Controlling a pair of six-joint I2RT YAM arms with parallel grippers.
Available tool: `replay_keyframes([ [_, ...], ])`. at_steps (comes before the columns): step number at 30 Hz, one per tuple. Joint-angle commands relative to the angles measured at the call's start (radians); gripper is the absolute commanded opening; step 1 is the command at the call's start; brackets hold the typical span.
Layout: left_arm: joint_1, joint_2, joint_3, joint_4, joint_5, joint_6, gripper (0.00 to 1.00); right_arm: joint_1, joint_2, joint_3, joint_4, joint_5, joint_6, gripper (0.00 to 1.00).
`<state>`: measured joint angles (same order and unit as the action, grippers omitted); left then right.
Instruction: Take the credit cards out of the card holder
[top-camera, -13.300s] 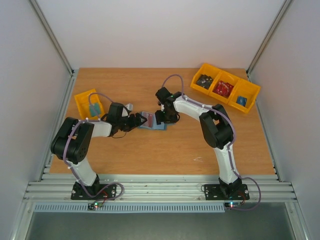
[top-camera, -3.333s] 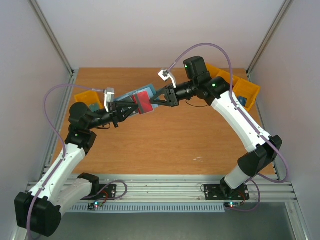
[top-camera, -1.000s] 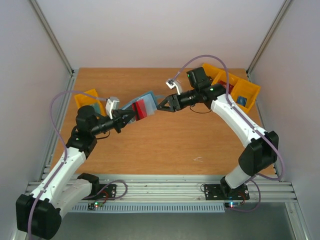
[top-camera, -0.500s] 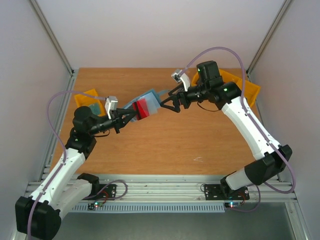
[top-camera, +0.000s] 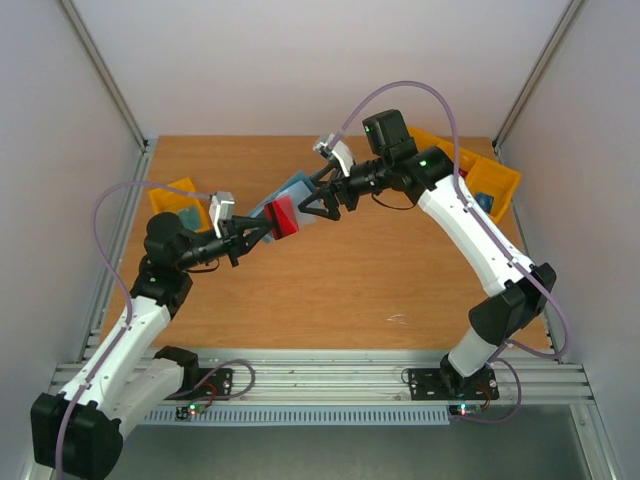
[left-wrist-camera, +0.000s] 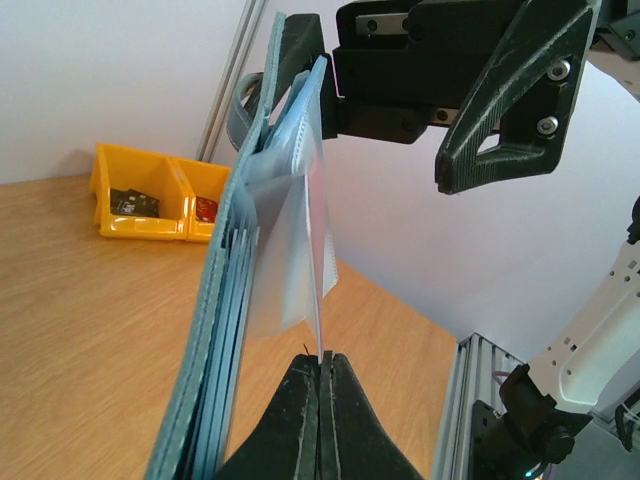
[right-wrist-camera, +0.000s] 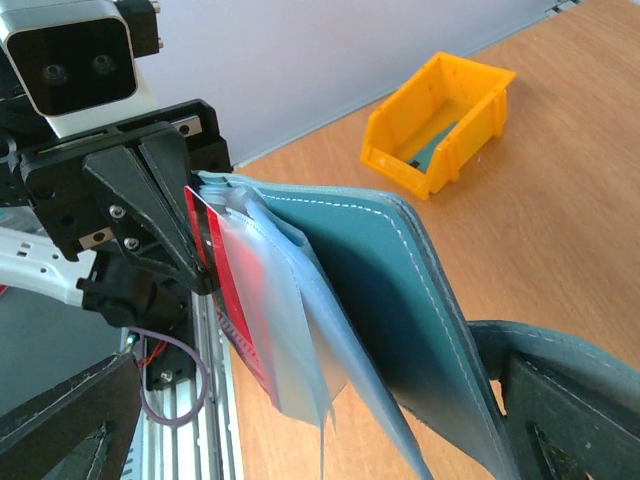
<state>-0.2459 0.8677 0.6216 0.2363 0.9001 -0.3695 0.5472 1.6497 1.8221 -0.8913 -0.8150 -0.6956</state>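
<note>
Wallet up in air over mid table, toward far edge, between both claws. Left claw pinched tight on thin edge of red card; card or its clear sleeve, can't split. Right claw spread wide, straddling wallet's other end, nothing clamped.

Risks:
- Drop to table: hanging off left pinch alone.
- Dragging whole wallet along on pull, from closing right on sleeves as well as cover.
- Torn or inverted sleeve, from pinching sleeve rather than card.

Seen from right wrist: red face, fanned sleeves. Seen only from left wrist: pinch line edge-on, fully closed. Only from top: place over table. No second card made out in wallet.
</note>
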Motion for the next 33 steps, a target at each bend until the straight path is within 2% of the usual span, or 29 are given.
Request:
replay_keyframes([
  [1,0.004,-0.018,0.032,0.082,-0.01,0.0,0.0,0.009,0.009,0.026,0.014,-0.029,0.01,0.97],
  [5,0.004,-0.009,0.033,0.087,-0.026,0.001,0.0,0.033,0.041,0.046,0.01,-0.066,0.045,0.86],
  [10,0.004,-0.009,0.032,0.09,-0.032,0.0,0.0,0.045,0.078,0.045,0.027,-0.1,0.098,0.46],
  [11,0.004,-0.009,0.031,0.089,-0.032,0.001,0.0,0.048,0.082,0.045,0.028,-0.099,0.108,0.43],
  [14,0.004,-0.012,0.027,0.09,-0.033,0.001,0.0,0.052,0.083,0.023,0.065,-0.098,0.14,0.43],
  [17,0.004,-0.012,0.026,0.09,-0.039,0.001,0.0,0.058,0.081,0.009,0.092,-0.119,0.152,0.36],
  [21,0.004,-0.011,0.028,0.093,-0.037,0.002,0.0,0.061,0.075,-0.008,0.127,-0.105,0.183,0.22],
  [23,0.004,-0.01,0.028,0.094,-0.039,0.001,0.0,0.062,0.076,-0.011,0.132,-0.065,0.197,0.03],
  [33,0.004,-0.016,0.023,0.078,-0.045,0.008,0.0,0.058,0.045,-0.039,0.137,0.076,0.207,0.01],
])
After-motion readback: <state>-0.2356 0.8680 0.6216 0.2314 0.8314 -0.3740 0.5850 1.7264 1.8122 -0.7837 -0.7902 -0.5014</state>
